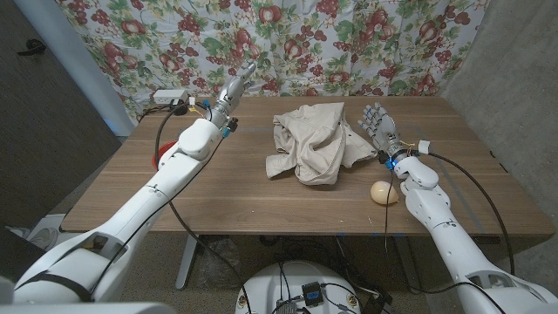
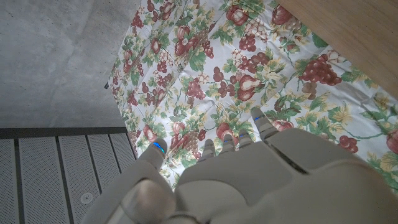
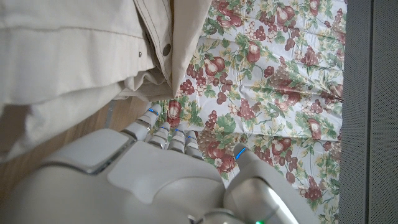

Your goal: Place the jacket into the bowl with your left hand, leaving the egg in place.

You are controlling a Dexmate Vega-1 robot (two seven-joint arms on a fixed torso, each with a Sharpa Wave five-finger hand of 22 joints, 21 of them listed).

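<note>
While jacket (image 1: pixel 316 142) lies crumpled on table (image 1: pixel 209 196), egg (image 1: pixel 383 192) beside it

White-shelled arms with black cables, grey-fingered left robot hand (image 1: pixel 234 90) and right robot hand (image 1: pixel 380 124), blue fingertip lights

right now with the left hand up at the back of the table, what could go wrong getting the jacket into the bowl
1. The egg lies loose just off the jacket; dragging the crumpled cloth could roll it out of place.
2. The bowl, a red sliver, is mostly hidden under the left arm, so aiming the drop may be hard.
3. The right hand stands open beside the jacket's edge; the cloth might snag on it. The left hand is open, well away.
</note>
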